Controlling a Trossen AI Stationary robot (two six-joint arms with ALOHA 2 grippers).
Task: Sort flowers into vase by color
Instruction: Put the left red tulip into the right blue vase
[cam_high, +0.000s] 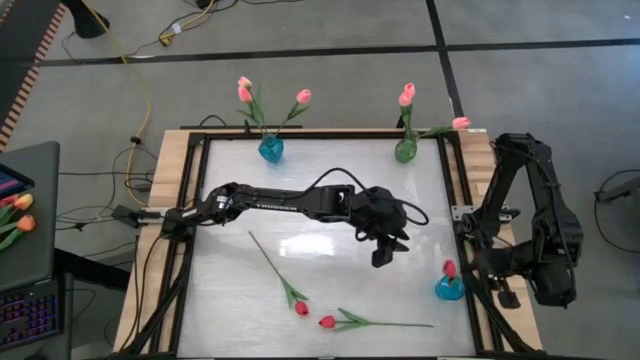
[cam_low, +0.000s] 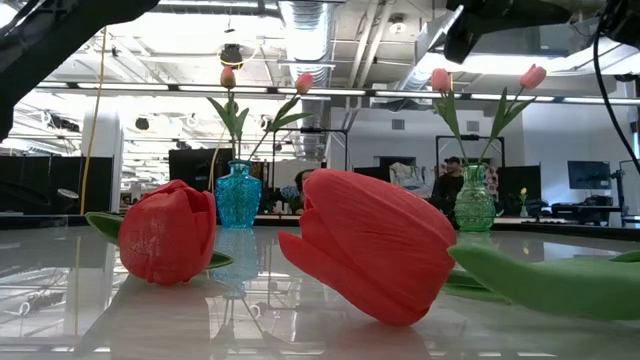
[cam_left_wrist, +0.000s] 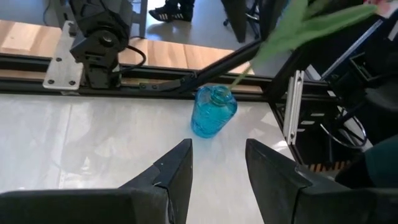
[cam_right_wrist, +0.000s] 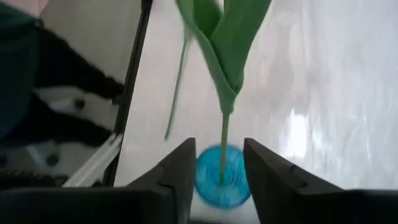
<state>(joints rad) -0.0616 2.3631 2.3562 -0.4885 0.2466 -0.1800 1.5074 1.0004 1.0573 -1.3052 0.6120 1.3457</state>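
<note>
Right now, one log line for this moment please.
right gripper: open over blue vase, tulip inside | left gripper: open, mid-table | loose red tulips: two

We look straight down overhead, level from the tabletop, and closely from both wrists, which share the blue vase (cam_left_wrist: 212, 112).

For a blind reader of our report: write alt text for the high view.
Two red tulips lie loose on the white table, where the left gripper hangs open. Three vases stand at the edges: blue and green at the far edge with pink tulips, another blue one near the right arm.
</note>
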